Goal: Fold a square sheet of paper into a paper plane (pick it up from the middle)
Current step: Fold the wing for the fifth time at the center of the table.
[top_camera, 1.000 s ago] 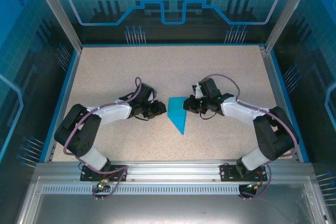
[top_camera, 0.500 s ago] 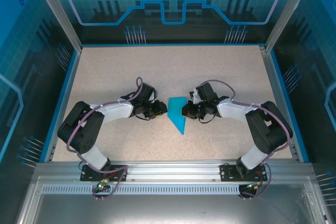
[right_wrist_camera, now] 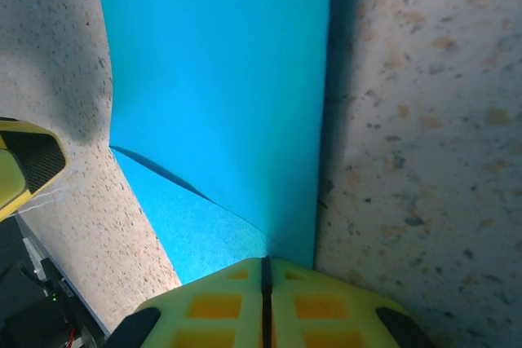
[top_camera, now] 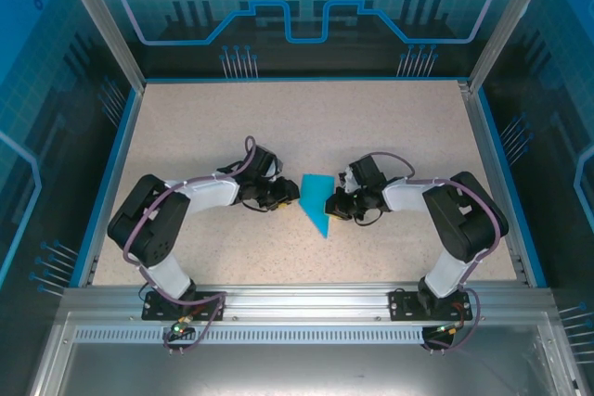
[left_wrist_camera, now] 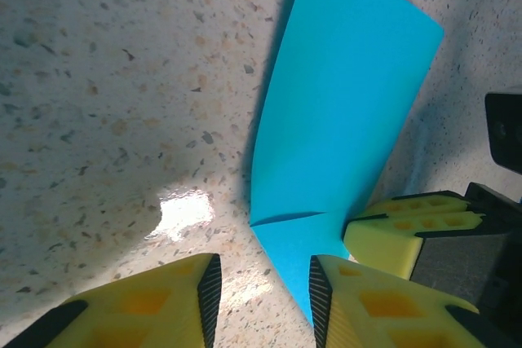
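The square sheet of paper, bright cyan and folded into a narrow pointed shape, lies mid-table with its tip toward the arms. One layer stands lifted off the layer under it. My right gripper is at the sheet's right edge, shut, and the raised layer runs into the seam between its jaws. My left gripper is low on the sheet's left side and open. Between its fingers are bare table and the sheet's left edge, which lies close to the right finger.
The speckled beige tabletop has a blue raised rim on its left, back and right sides. An aluminium rail carries both arm bases at the near edge. The right gripper's yellow fingers sit close in front of the left gripper.
The right gripper has moved down and toward the near edge, staying shut as it reached the sheet's right side. The left gripper has edged closer to the sheet and its jaws have widened slightly.
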{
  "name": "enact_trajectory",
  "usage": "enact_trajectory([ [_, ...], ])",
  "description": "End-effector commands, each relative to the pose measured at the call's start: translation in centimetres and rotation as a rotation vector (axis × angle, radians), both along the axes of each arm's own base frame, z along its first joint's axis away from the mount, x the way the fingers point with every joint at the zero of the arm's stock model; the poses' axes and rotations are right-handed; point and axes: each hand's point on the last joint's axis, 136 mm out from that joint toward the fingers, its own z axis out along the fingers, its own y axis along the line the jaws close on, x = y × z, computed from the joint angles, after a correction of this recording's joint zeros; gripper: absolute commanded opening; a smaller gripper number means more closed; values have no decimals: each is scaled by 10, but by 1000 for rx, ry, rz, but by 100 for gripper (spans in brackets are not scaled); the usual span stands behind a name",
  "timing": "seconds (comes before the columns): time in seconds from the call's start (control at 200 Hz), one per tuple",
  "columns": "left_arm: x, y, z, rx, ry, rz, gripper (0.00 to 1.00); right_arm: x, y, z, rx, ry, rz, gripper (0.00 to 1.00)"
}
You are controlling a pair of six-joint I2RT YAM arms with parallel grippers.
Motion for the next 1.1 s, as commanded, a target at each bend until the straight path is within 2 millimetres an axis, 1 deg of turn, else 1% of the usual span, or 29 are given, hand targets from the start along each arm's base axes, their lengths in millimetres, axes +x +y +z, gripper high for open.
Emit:
enact_trajectory([
  [0.0,0,-15,4,-44,31,-18,38,-6,-11,-14,0,40,-29,9],
  [0.1,-1,-19,1,-45,50,-24,39,-7,-13,-16,20,48,-43,10],
  [0.26,-3,-22,-9,-49,87,-10,40,-8,-17,-21,16,55,-52,10],
  [0.465,-2,-30,-12,-79,101,-11,39,-11,-19,-25,7,64,-53,10],
  [0.64,0,-37,-13,-119,107,-9,34,-10,-20,-26,5,65,-54,10],
  [0.885,4,-42,-13,-140,102,-12,32,-11,-20,-28,5,66,-52,10],
  [0.955,5,-43,-12,-147,95,-17,27,-10,-20,-28,4,60,-53,10],
  [1.025,7,-44,-11,-142,90,-24,26,-9,-20,-28,1,59,-54,11],
  [1.095,8,-45,-9,-143,75,-34,22,-8,-20,-28,2,55,-53,11],
])
